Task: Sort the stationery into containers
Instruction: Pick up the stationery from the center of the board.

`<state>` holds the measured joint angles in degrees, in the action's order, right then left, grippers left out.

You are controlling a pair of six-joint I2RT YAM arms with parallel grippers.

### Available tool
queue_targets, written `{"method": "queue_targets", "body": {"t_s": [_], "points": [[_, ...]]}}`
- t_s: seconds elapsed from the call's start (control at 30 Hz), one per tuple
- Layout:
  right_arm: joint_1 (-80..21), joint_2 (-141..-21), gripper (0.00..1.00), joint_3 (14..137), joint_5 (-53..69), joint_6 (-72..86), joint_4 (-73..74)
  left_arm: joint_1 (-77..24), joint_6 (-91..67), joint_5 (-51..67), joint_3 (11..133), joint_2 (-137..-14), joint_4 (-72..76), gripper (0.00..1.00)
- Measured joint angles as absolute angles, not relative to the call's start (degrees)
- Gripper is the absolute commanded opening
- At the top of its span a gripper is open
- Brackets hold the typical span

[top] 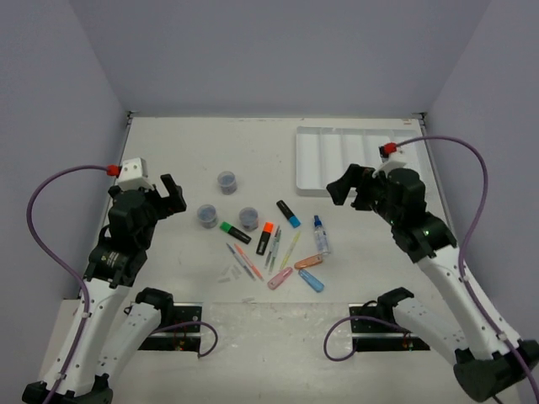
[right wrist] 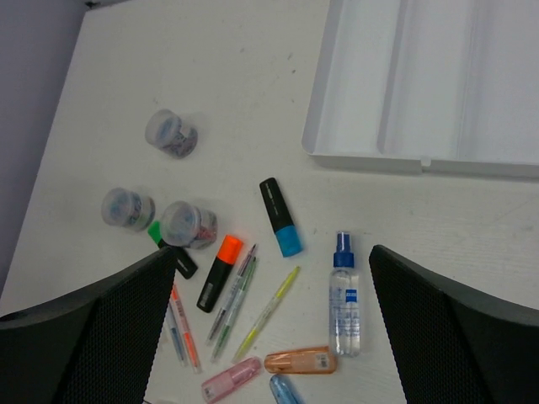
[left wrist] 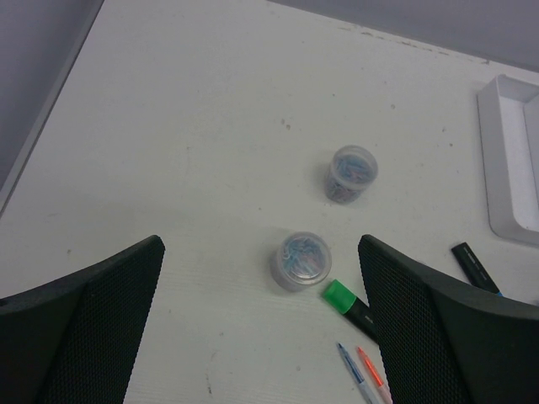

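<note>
Taking the far wall as twelve o'clock, both arms hang over the worktop (top: 168, 143) carrying nothing. The left gripper (top: 174, 195) sits at nine o'clock from the scatter of stationery, its jaws spread wide and released. The right gripper (top: 338, 190) sits at three o'clock from that scatter, jaws just as wide and bare, close by the near edge of the white tray (top: 324, 156). The tray lies at about one o'clock on the worktop, its long compartments running toward twelve, and every piece of stationery lies outside it.

The loose pieces sit mid-worktop. The far jar (top: 226, 179) stands alone at eleven o'clock of the group. The left jar (top: 207, 215) and the middle jar (top: 248, 217) stand nearer the arms, with the green-capped highlighter (top: 234, 231) lying with its cap between the two. The orange-capped highlighter (top: 265, 238) lies at four o'clock from the middle jar, and the blue-capped highlighter (top: 288, 213) at two o'clock from the orange one. The spray bottle (top: 321, 235) lies flat on the three o'clock side. The orange and blue pens (top: 244, 261), two pale pens (top: 274, 248) and a yellow pen (top: 291, 247) fan out below the highlighters. At six o'clock, close together, lie the pink capsule (top: 280, 279), the orange capsule (top: 309, 263) and the blue capsule (top: 311, 281).
</note>
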<state>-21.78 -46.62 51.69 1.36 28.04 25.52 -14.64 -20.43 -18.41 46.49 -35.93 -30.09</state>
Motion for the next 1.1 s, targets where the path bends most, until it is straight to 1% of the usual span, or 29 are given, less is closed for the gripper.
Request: {"method": "queue_targets", "body": {"t_s": [0.27, 0.37, 0.57, 0.7, 0.87, 1.03, 1.1], "points": [[-36.01, -80.62, 0.99, 71.32, -6.16, 26.81, 26.49, -13.96, -20.43, -18.41, 46.48, -35.92, -30.09, 1.0], [-41.76, -92.78, 0.99, 80.87, -9.58, 26.64, 27.41, -13.92, -20.43, -18.41, 46.48, -35.99, -30.1, 1.0], [-50.86, -112.0, 0.99, 96.46, -12.83, 26.09, 32.59, -13.89, -20.43, -18.52, 46.48, -36.05, -30.11, 1.0], [-53.46, -119.02, 0.94, 101.32, -14.08, 26.04, 35.42, -13.89, -20.45, -18.57, 46.48, -36.03, -30.11, 1.0], [-53.98, -120.85, 0.91, 101.34, -14.86, 25.99, 37.67, -13.89, -20.45, -18.46, 46.48, -36.03, -30.11, 1.0], [-54.0, -122.0, 0.81, 101.34, -16.35, 26.1, 38.49, -13.89, -20.45, -18.29, 46.48, -35.99, -30.11, 1.0], [-54.0, -122.58, 0.79, 101.34, -16.49, 26.14, 38.57, -13.89, -20.43, -18.18, 46.5, -35.99, -30.11, 1.0]]}}
